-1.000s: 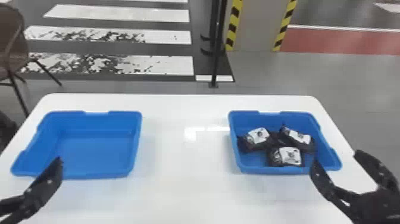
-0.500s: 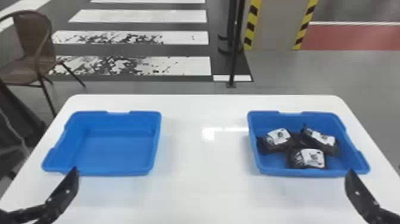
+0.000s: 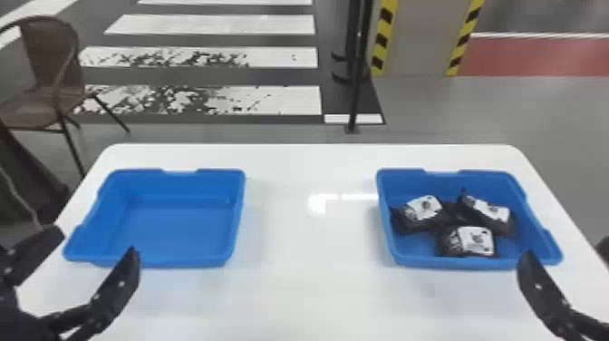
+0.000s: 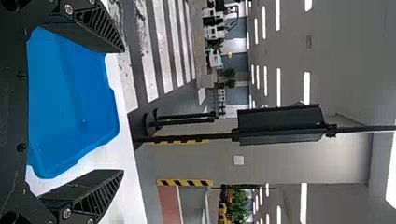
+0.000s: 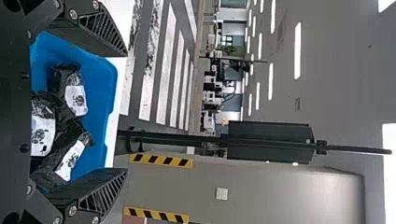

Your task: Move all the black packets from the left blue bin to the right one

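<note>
Black packets [image 3: 476,241] in right bin [image 3: 421,261] | white table [image 3: 308,281] | striped floor [image 3: 281,99] beyond

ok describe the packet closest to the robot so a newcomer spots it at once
On the white table, find the right blue bin. The near packet lies by its near wall; its squarish white label sits nearly level, while those on the left packet and right packet slant.

Beyond the left claw [image 3: 95,240], a brown armchair [image 3: 50,59] on grey floor [image 3: 453,118]. Far out between that claw and the right claw [image 3: 565,251], white crosswalk stripes [image 3: 281,97], a black pole [image 3: 356,90] and a hazard-striped pillar [image 3: 417,38]. Past the right claw, red floor paint [image 3: 543,56]. Above both, lit ceiling lights [image 4: 306,87]. Below, a white table [image 3: 312,290].
</note>
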Available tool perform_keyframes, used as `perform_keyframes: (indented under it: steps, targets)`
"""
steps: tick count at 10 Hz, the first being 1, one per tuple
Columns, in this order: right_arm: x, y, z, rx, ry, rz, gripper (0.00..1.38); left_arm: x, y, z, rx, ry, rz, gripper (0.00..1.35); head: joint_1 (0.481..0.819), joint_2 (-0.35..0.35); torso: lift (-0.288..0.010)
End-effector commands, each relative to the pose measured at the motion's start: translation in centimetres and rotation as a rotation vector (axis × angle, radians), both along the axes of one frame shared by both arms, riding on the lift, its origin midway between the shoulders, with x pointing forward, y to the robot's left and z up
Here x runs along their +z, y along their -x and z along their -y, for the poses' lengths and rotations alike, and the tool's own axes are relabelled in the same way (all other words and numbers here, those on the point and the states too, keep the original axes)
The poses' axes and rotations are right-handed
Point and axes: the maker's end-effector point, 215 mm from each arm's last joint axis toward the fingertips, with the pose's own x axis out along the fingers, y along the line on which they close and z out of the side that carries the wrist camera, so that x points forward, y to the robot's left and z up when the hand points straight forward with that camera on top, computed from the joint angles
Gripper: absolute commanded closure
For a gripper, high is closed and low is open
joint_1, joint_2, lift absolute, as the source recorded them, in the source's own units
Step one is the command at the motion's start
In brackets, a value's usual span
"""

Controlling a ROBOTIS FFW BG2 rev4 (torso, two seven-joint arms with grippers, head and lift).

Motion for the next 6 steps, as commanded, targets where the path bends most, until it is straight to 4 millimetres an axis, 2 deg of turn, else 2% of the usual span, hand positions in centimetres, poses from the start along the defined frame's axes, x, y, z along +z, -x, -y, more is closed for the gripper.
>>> perform_keyframes:
  steps: [1,6]
  targets:
    - [-0.4,-0.3,-0.6,0.005,-0.035,0.001,0.15,-0.3,-0.3,0.7,-0.008,0.041,-0.006,0.12,0.695,-0.010,-0.140]
    - [-0.5,-0.9,-1.0,0.010,-0.056,0.009,0.15,-0.8,-0.8,2.2,-0.031,0.082,-0.021,0.12,0.695,-0.024,-0.140]
